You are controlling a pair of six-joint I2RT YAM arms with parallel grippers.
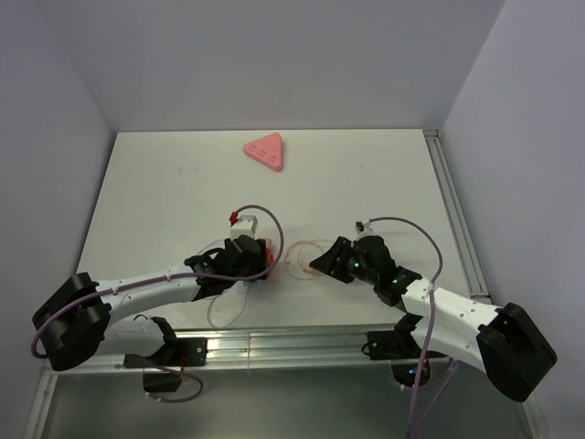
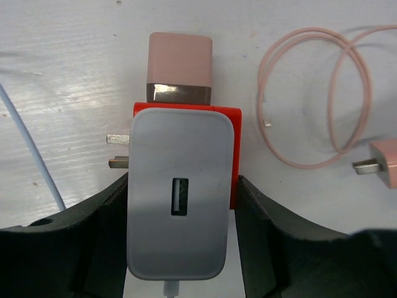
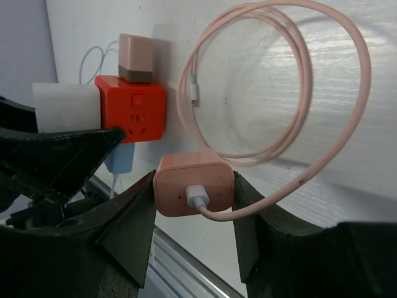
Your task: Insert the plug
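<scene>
Gripping the pink plug (image 3: 177,183): the right gripper (image 3: 193,180) is clenched on it, one finger flat against each side, with the cable-socket face toward the wrist camera. Its pink cable (image 3: 279,81) leaves that face and coils on the table (image 1: 366,174) beyond the jaws, the free end lying inside the coil.

The orange power cube (image 3: 133,115) sits ahead and to the left of the right jaws, apart from the plug, with its power-button face toward them. It carries:
- a white charger (image 2: 177,149) on the side facing the left jaws
- a second pink charger (image 2: 180,68) at the cube's upper edge in the right wrist view
- a blue adapter (image 3: 122,160) showing below the cube's lower edge in the right wrist view

The left gripper (image 2: 183,180) straddles the white charger and the cube, with the USB port facing the wrist camera. One finger is at the charger's left edge and the other at the cube's right edge. Can't tell whether they press or just flank.

Two metal prongs (image 2: 118,139) stick out to the left of the cube, just past the left fingertip. A pink triangular block (image 1: 265,151) lies far beyond both jaws.
</scene>
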